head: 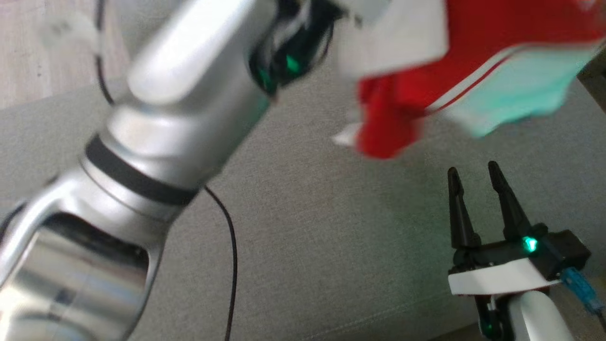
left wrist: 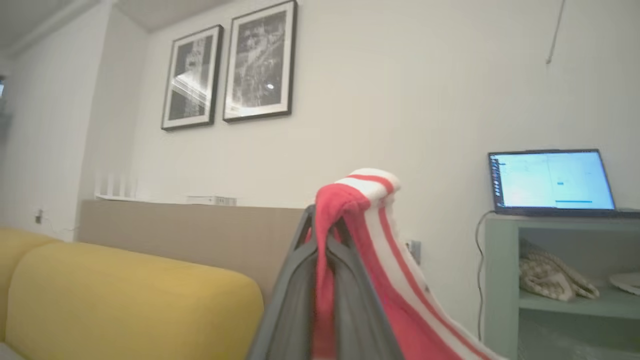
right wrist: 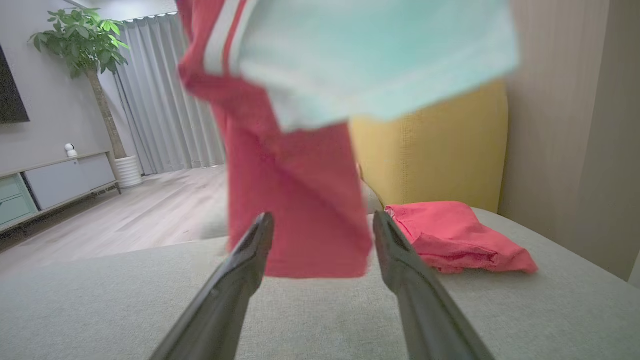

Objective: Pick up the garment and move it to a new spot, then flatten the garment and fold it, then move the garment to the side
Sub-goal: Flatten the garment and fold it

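Grips the red, white-striped garment [head: 473,42] aloft over the far right of the grey sofa seat [head: 307,237], left pincer [left wrist: 325,220] pressed together on a fold — pick-up seemingly done. Holds right pincer [head: 473,173] spread, empty, near right. Remaining — placing, flattening, folding, moving aside.

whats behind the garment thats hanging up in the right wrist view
A yellow cushion, grey curtains and, lower right, a red cloth lying on the grey seat. The garment covers whatever lies directly behind it.
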